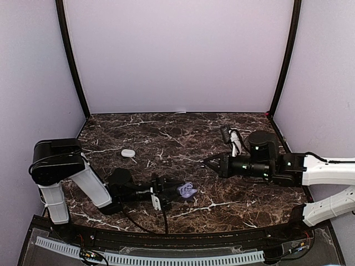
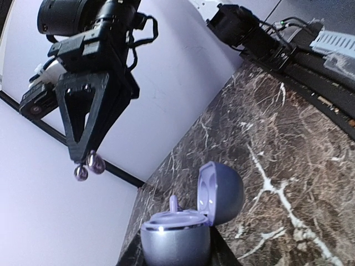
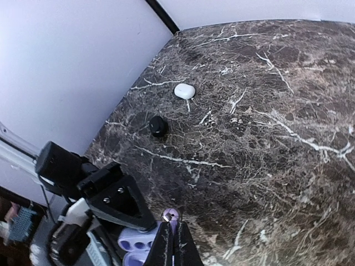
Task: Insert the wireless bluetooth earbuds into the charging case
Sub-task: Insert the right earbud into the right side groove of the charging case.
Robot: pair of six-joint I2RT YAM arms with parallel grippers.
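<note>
Mostly cropped, left fingers [image 3: 126, 208] clamp the open purple case [image 2: 183, 224]; right fingers [image 3: 165, 244], together, pinch a half-hidden purple earbud [image 3: 170, 215].

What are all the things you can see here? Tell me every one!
Table: one, dark brown marble with white veins, under everything.
Walls: three, pale lilac, around the table.
Purple case: one, purple, lid open, held by the left gripper near the table's front middle.
White case: one, white, shut, lying on the table left of the middle.
Black case: one, black, shut, lying near the white case.
Purple earbud: one that I can tell, purple, pinched at the right gripper's tips, close to the purple case.
Left gripper: one, black, shut on the purple case.
Right gripper: one, black, shut on the purple earbud.
</note>
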